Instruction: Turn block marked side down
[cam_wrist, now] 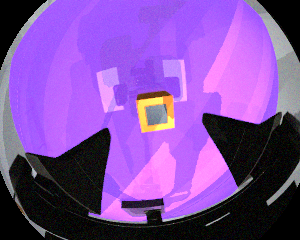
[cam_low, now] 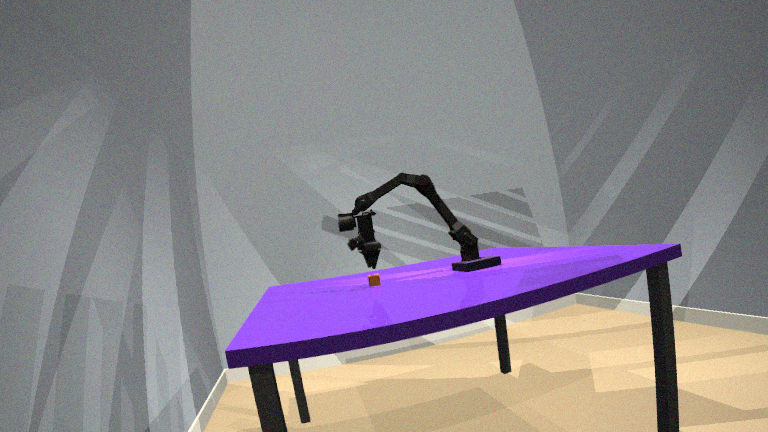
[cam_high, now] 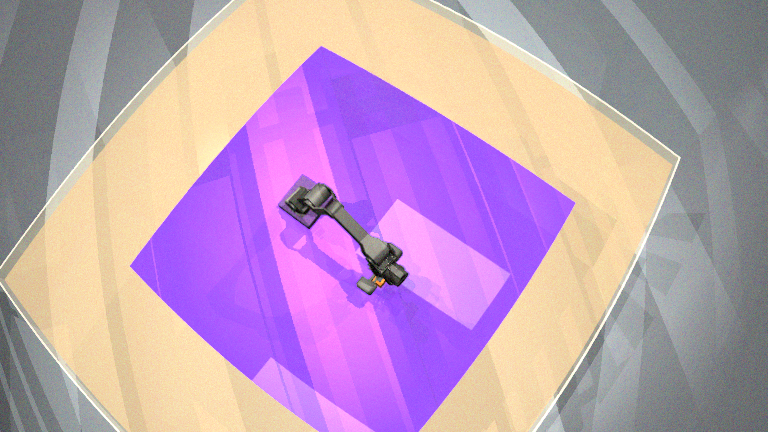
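A small orange block [cam_high: 380, 282] [cam_low: 373, 280] [cam_wrist: 156, 114] rests on the purple table [cam_high: 215, 235] [cam_low: 441, 291] [cam_wrist: 45, 100]. In the wrist view its upper face shows a grey-blue square inside a yellow border, so the marked side faces up. My gripper [cam_low: 371, 267] [cam_wrist: 156, 123] points down just above the block and is open, with nothing between its fingers. In the wrist view the block lies between the two spread fingertips, a little toward the top of the picture. In the top view the arm partly covers the block.
The arm's base [cam_high: 300, 201] [cam_low: 476, 263] stands on the table, with the arm arching from it to the block. The table's edges lie well away from the block. A pale rectangle [cam_high: 453, 268] shows on the table top beside the arm in the top view.
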`<state>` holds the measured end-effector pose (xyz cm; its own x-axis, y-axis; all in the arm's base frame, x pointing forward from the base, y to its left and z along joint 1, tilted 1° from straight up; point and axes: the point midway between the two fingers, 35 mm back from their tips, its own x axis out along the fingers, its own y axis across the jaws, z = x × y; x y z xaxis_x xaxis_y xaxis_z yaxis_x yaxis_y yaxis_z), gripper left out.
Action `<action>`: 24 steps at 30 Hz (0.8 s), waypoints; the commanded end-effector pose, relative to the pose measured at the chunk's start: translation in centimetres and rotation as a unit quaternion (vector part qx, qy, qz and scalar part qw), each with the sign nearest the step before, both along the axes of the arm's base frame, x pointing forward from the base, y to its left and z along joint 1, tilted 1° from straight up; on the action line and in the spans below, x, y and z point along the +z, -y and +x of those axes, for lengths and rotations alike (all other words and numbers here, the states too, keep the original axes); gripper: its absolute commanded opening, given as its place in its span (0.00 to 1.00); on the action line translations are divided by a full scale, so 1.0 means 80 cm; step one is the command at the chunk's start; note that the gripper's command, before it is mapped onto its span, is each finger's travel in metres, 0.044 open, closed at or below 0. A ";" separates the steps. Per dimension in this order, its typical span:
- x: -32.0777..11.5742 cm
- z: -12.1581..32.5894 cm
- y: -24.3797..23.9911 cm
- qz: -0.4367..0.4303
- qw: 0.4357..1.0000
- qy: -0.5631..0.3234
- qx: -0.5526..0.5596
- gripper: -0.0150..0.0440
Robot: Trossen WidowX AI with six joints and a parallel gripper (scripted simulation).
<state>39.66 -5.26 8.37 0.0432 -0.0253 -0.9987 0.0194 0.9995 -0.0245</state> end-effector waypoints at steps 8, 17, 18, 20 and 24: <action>-0.023 -0.001 0.002 -0.002 1.000 -0.004 -0.001 1.00; -0.042 0.000 0.003 -0.002 1.000 -0.004 -0.001 1.00; -0.044 0.000 0.003 -0.002 1.000 -0.004 -0.001 1.00; -0.048 0.000 0.003 -0.002 1.000 -0.004 -0.001 1.00; -0.055 0.000 0.003 -0.002 1.000 -0.004 -0.001 1.00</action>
